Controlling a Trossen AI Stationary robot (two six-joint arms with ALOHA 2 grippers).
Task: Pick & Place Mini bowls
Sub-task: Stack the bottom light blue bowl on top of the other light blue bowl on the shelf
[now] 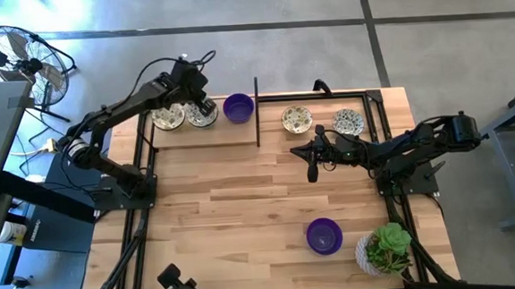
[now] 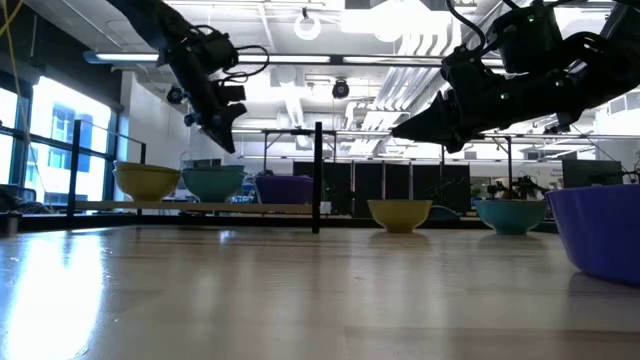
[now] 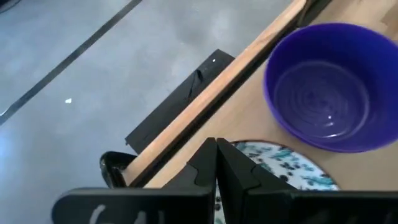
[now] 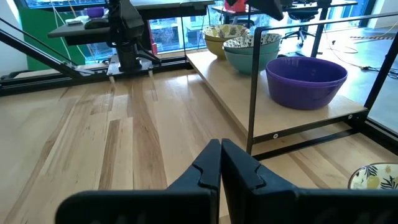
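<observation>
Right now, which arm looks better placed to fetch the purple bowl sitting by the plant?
The right. Its shut hand hangs on the purple bowl's side; the left hand hovers over the far shelf bowls.

Plenty of open wood is left across the middle of the table point(image 1: 235, 209), so a wide lane can be used there. The back left is taken up by a raised shelf point(image 1: 205, 135) crowded with three stacks of mini bowls point(image 1: 200, 113), and it's fenced off by a black upright post point(image 1: 257, 113). Two more patterned bowls point(image 1: 297, 119) are parked along the back right. The front right corner is blocked by a purple bowl point(image 1: 324, 235) and a potted plant point(image 1: 385, 249).
</observation>
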